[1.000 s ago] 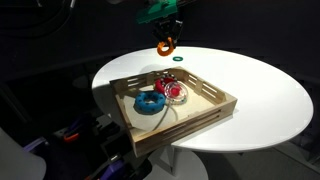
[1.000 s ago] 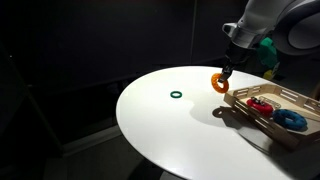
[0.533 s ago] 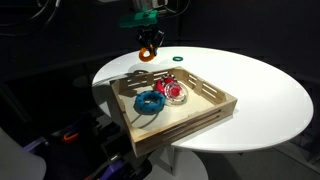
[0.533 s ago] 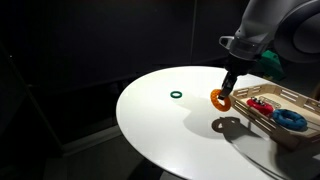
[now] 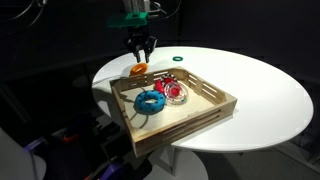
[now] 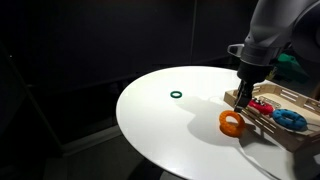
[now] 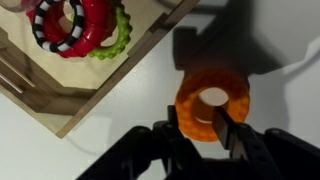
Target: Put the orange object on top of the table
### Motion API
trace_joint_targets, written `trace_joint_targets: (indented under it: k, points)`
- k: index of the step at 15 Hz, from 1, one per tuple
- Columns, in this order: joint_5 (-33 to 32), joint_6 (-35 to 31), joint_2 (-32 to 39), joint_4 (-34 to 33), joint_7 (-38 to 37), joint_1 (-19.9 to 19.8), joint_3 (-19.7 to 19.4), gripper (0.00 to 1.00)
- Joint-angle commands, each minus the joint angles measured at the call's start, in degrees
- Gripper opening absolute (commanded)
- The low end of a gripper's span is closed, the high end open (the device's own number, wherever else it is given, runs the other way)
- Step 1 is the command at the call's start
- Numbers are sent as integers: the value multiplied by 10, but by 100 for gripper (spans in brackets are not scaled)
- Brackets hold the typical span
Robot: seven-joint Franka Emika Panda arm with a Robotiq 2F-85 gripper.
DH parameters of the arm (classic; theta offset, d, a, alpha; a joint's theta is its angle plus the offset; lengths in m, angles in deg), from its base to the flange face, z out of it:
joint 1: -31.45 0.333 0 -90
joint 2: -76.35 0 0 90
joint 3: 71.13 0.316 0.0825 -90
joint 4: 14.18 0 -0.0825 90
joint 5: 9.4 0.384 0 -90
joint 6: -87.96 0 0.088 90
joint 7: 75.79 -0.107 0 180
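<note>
The orange object [image 5: 138, 70] is tilted on the white table [image 5: 260, 90], just outside the wooden tray's corner. It also shows in an exterior view [image 6: 232, 122] and in the wrist view [image 7: 212, 102]. My gripper [image 5: 140, 50] hangs just above it with its fingers spread, and it shows in an exterior view [image 6: 243, 93] too. In the wrist view my gripper [image 7: 197, 124] has its fingertips over the ring's near edge and does not clamp it. The table also shows in an exterior view [image 6: 170, 130].
The pale wooden tray [image 5: 225, 100] holds a blue ring [image 5: 151, 101] and a red-pink ring [image 5: 172, 90]. The tray [image 6: 280, 132] stands beside the orange ring. A small dark green ring [image 6: 177, 95] lies farther off on the table.
My gripper carried the orange ring down from above the tray's edge to the table beside the tray. It let go of it, and the ring is still tilted.
</note>
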Motion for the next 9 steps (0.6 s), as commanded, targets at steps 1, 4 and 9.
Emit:
trace_joint_targets:
  k: [1, 4, 9]
  points:
    - [-28, 22, -33, 9, 12, -11, -10, 71]
    - [-55, 36, -45, -1, 17, -24, -24, 95]
    - [-51, 47, -71, -15, 54, -40, -45, 100]
